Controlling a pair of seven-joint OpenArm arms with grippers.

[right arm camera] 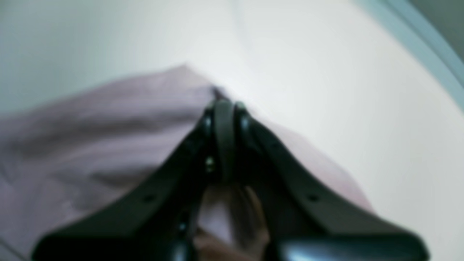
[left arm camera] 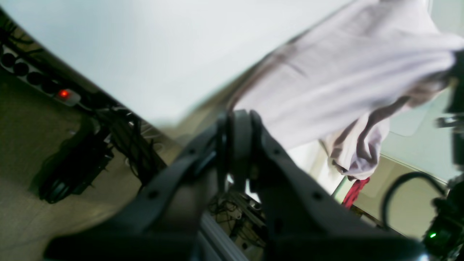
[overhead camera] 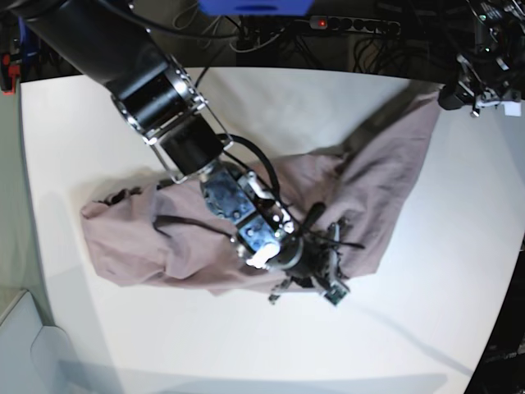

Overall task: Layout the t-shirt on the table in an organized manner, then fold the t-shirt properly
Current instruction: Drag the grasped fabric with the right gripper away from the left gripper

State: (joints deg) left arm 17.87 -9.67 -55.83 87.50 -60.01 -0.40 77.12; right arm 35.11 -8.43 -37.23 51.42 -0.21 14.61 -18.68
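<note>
The mauve-pink t-shirt lies crumpled across the middle of the white table, and one corner is stretched up toward the far right. My left gripper is at that raised corner. In the left wrist view its jaws are together and the blurred t-shirt runs up to their tips. My right gripper is well above the shirt's near edge. In the right wrist view it is shut at the edge of the t-shirt, with cloth showing between the finger bases.
A power strip with a red light and tangled cables lie beyond the table's far edge, also seen as the power strip off the table. A red object is off the table at its far left corner. Bare table lies right of the right gripper.
</note>
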